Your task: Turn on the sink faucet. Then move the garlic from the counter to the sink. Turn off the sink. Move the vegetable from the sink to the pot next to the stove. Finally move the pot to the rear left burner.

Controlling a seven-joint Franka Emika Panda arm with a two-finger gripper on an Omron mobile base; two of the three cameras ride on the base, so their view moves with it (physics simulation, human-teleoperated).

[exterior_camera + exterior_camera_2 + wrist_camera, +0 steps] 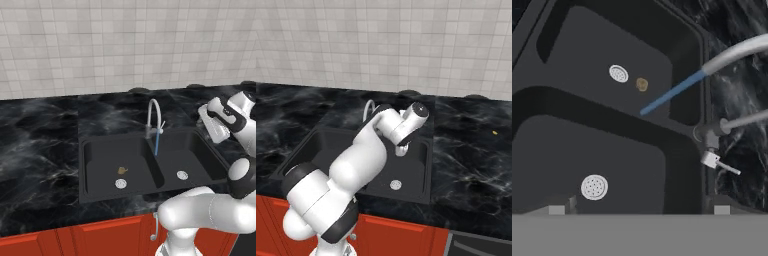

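Hovering above the right bowl of the sink [100, 150], just right of the sink faucet [154, 117], the gripper [212, 125] is standing with its fingers apart and holding nothing. Water is running as a blue stream [672, 92] from the spout toward the divider between the bowls. The garlic [122, 170] is lying on the floor of the left bowl, just beside that bowl's silver drain [121, 183], left of the faucet. Judging by this, the step in hand is turning the water off. The next move is calling for the hand to reach the short side lever [722, 165] at the faucet's base and push it back, with the fingertips staying clear of the arched spout.
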